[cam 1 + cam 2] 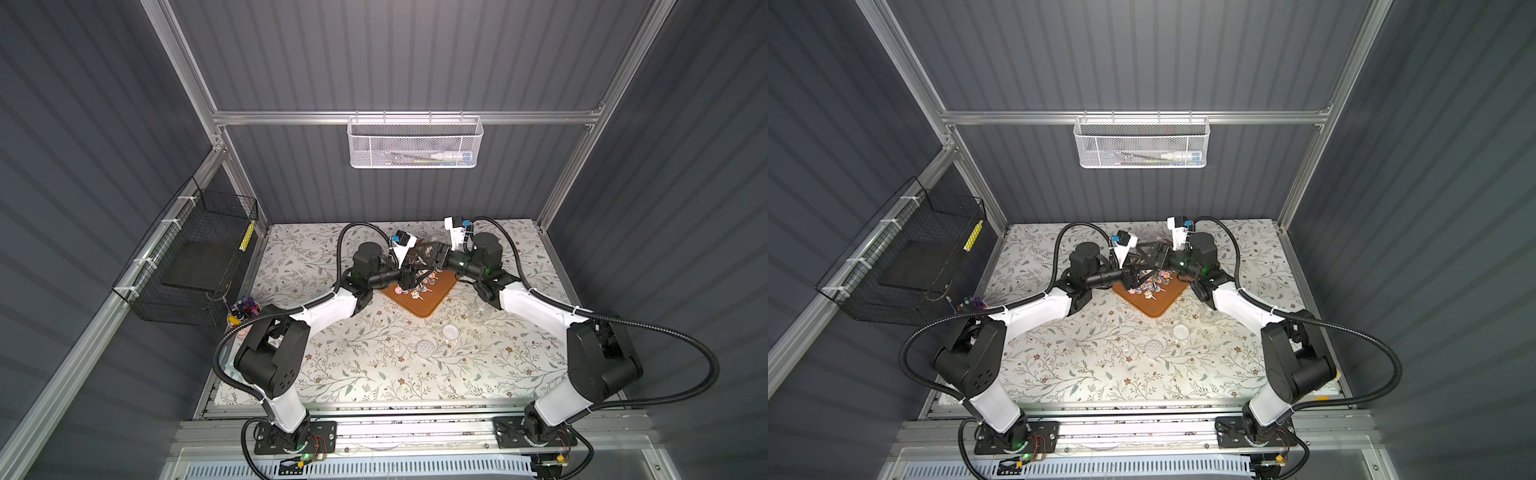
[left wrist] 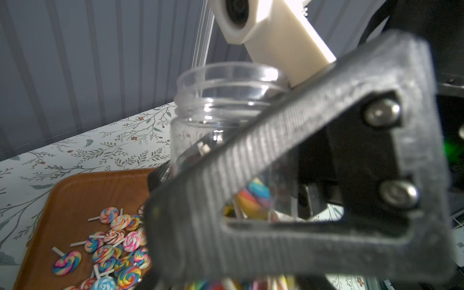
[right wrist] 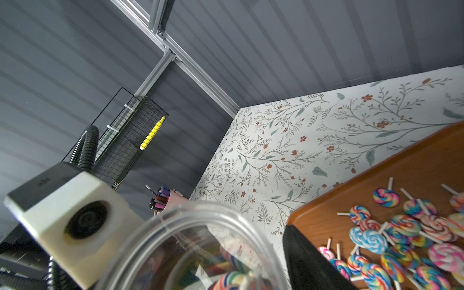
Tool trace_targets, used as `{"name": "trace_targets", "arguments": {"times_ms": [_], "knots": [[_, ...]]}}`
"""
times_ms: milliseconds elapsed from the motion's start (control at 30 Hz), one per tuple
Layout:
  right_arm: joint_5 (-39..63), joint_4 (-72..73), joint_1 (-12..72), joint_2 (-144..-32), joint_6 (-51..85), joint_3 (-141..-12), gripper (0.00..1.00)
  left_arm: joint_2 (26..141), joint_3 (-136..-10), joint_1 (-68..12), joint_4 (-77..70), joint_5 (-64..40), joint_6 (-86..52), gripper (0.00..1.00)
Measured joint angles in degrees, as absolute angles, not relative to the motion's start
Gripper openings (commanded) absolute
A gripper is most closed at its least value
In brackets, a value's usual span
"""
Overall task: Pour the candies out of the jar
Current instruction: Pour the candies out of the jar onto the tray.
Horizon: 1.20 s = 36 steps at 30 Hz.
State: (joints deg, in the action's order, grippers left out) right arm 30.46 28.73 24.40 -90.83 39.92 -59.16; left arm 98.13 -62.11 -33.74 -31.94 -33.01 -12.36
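Note:
A clear plastic jar [image 2: 226,100] stands mouth-up over the brown tray [image 1: 428,305], with a few candies still inside it [image 2: 256,198]. My right gripper [image 1: 428,255] has the jar between its jaws, which stand open. One black finger [image 3: 308,261] sits just beside the jar's rim [image 3: 200,226] with a thin gap; the other is hidden behind the jar. Many swirled lollipop candies [image 3: 401,233] lie spilled on the tray [image 2: 82,195]. My left gripper [image 1: 409,278] is closed on the jar, above the candies [image 1: 424,286].
A second clear jar [image 1: 480,311], a round lid [image 1: 449,331] and a mesh disc [image 1: 424,348] lie on the floral cloth in front of the tray. A cup of marker pens [image 1: 245,309] stands at the left edge by a black wire basket [image 1: 195,257]. A white mesh basket [image 1: 415,143] hangs on the back wall.

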Motion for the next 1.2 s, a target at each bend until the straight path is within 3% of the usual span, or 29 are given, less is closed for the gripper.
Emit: {"name": "trace_targets", "arguments": {"times_ms": [333,567,667,733,767,800,833,1033,1200], "knots": [[30.0,32.1,24.8,-88.9,40.3,-55.9,0.79,98.0,-60.4,-33.8,-39.1,-30.3,-18.4,0.0],[29.9,35.4,25.2,-88.9,40.3,-54.7,0.54,98.0,-59.7,-33.8,-40.4,-29.4,-20.9,0.02],[29.6,35.5,25.2,-88.8,39.7,-54.5,0.47,98.0,-59.6,-33.8,-40.4,-29.4,-21.5,0.19],[29.3,35.1,25.2,-88.5,39.2,-54.5,0.44,98.0,-59.6,-33.8,-40.4,-29.5,-21.5,0.38],[29.2,34.6,25.2,-88.3,38.8,-54.5,0.43,98.0,-59.6,-33.8,-40.4,-29.6,-21.5,0.55],[29.1,34.1,25.2,-88.0,38.4,-54.6,0.43,98.0,-59.6,-33.8,-40.4,-29.7,-21.5,0.96],[29.0,33.4,25.2,-87.8,38.1,-54.7,0.42,98.0,-59.6,-33.9,-40.4,-30.0,-21.4,1.0],[28.1,27.9,24.5,-86.9,33.6,-57.1,0.42,97.3,-59.4,-33.8,-38.7,-30.1,-21.2,1.0],[28.4,12.9,22.9,-87.4,25.2,-63.8,0.42,92.7,-58.8,-33.8,-30.0,-28.6,-18.2,1.0]]}}
